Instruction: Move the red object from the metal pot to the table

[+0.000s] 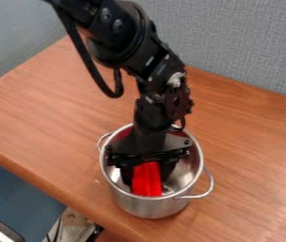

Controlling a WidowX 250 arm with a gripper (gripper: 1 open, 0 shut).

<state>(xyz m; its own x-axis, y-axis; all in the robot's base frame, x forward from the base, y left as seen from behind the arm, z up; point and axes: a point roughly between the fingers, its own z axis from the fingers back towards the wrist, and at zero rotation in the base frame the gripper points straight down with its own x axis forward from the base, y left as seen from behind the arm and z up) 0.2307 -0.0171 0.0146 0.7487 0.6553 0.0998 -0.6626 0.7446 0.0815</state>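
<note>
The metal pot [198, 189] stands on the wooden table [44, 104] near its front edge. Inside it lies the red object [146, 181], a bright red block tilted against the pot's floor. My gripper [146, 171] reaches straight down into the pot. Its dark fingers [124, 168] stand on either side of the block's upper end, slightly wider than the block. I cannot make out whether they touch it. The black arm hides the back of the pot's inside.
The table's rounded front edge runs just left of and below the pot. A black cable [97, 80] loops off the arm above the tabletop. A grey wall [233, 38] rises behind the table.
</note>
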